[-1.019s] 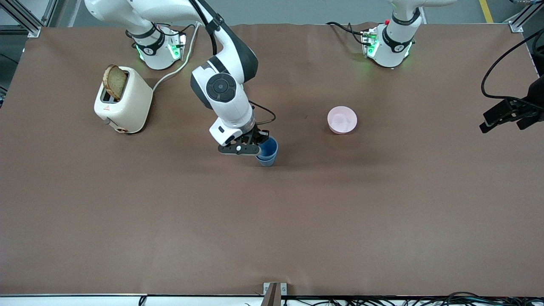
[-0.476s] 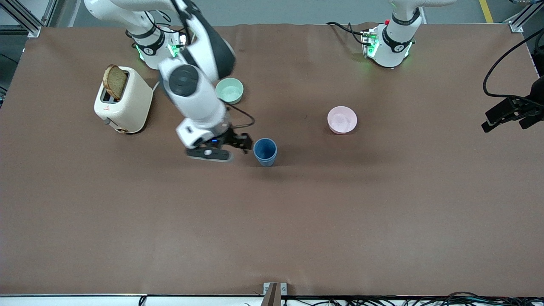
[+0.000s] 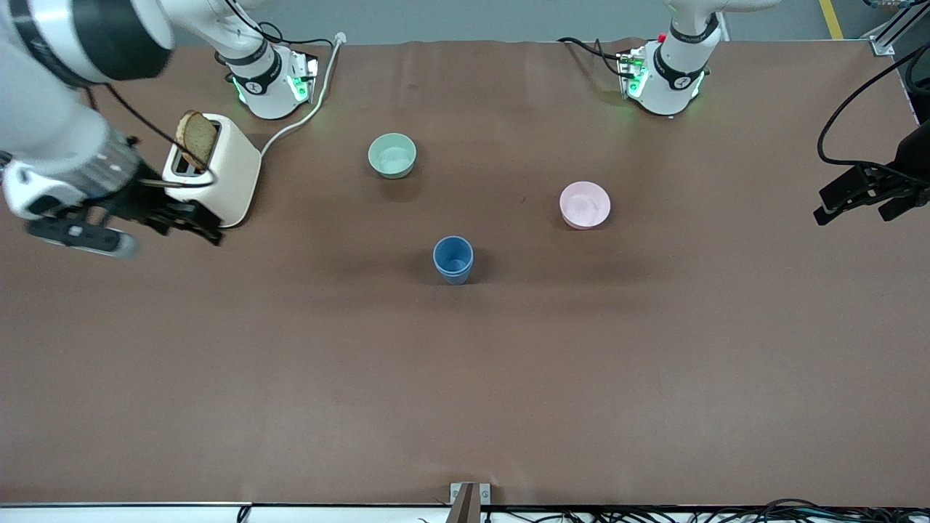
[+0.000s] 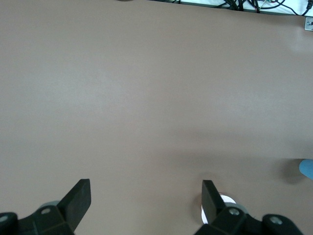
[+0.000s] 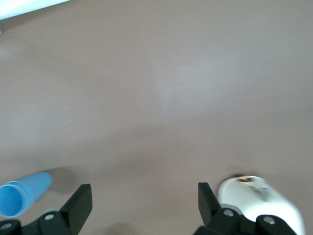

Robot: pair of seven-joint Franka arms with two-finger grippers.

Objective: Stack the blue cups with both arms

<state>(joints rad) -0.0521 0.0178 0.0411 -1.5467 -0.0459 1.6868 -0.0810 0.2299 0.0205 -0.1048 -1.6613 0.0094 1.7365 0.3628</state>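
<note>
The blue cups (image 3: 453,259) stand upright in the middle of the table, one nested in the other as a single stack. Nothing holds them. My right gripper (image 3: 196,224) is open and empty, in the air over the table beside the toaster at the right arm's end. Its wrist view shows the open right gripper (image 5: 144,205) with the blue cups (image 5: 22,196) at the frame edge. My left gripper (image 3: 850,211) is open and empty, waiting over the left arm's end of the table. In its wrist view the left gripper (image 4: 145,200) hangs over bare table, and a sliver of the cups (image 4: 307,169) shows.
A cream toaster (image 3: 211,171) with a bread slice (image 3: 196,138) stands at the right arm's end; it also shows in the right wrist view (image 5: 259,198). A mint-green bowl (image 3: 392,155) and a pink bowl (image 3: 585,205) lie farther from the front camera than the cups.
My right gripper has let go of the cups and swung away from the stack toward the toaster. The mint-green bowl came into view. The left arm has barely moved.
</note>
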